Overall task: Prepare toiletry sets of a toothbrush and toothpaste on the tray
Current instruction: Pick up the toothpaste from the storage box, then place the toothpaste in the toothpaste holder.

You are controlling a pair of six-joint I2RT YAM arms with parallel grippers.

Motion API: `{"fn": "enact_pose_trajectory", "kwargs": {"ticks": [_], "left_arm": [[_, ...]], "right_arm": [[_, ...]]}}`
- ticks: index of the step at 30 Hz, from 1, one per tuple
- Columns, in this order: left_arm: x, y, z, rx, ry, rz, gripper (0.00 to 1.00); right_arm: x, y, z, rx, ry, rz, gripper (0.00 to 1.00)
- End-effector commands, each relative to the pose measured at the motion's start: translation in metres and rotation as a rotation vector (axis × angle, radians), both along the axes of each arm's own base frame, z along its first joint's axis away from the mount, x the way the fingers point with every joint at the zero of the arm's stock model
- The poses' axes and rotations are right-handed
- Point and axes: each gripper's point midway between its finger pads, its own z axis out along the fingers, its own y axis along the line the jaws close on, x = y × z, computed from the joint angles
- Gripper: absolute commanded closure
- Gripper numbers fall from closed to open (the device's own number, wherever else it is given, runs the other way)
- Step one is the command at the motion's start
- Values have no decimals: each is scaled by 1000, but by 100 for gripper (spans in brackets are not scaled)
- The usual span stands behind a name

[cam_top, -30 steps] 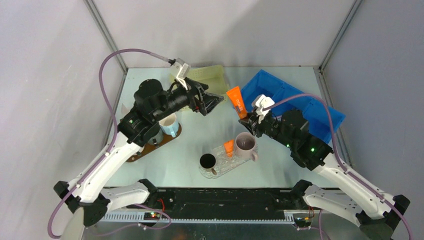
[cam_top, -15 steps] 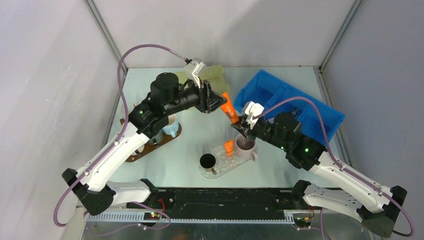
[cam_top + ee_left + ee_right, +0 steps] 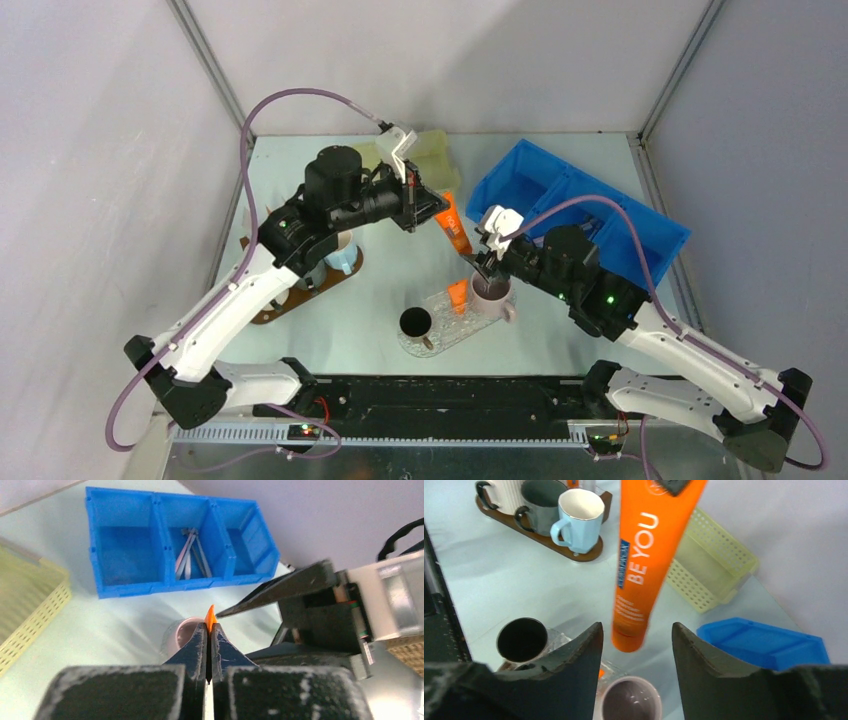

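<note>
Our left gripper (image 3: 209, 630) is pinched tight on the flat crimped edge of the orange toothpaste tube (image 3: 649, 555), which hangs cap-down in the air near the mauve mug (image 3: 631, 700) on the clear tray (image 3: 440, 330). Our right gripper (image 3: 636, 627) stands part-open, holding nothing, with a finger on either side of the tube's cap end and a clear gap on both sides.

orange tube (image 3: 644, 575): top cut off | bin items (image 3: 188, 555): blurred, perhaps toothbrushes
</note>
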Motion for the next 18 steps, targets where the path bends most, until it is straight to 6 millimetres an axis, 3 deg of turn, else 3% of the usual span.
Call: {"fn": "enact_pose_trajectory", "kwargs": {"ticks": [1, 3, 13, 18], "left_arm": [[-4, 19, 12, 82, -148, 31, 100], [-8, 21, 7, 118, -180, 27, 100], [-32, 22, -33, 169, -247, -41, 100], [-39, 21, -57, 185, -248, -55, 100]], "right_arm": [[6, -12, 37, 51, -90, -59, 36], [10, -20, 37, 47, -89, -105, 26], [32, -79, 43, 211, -41, -349, 3], [39, -112, 47, 312, -39, -441, 1]]}}
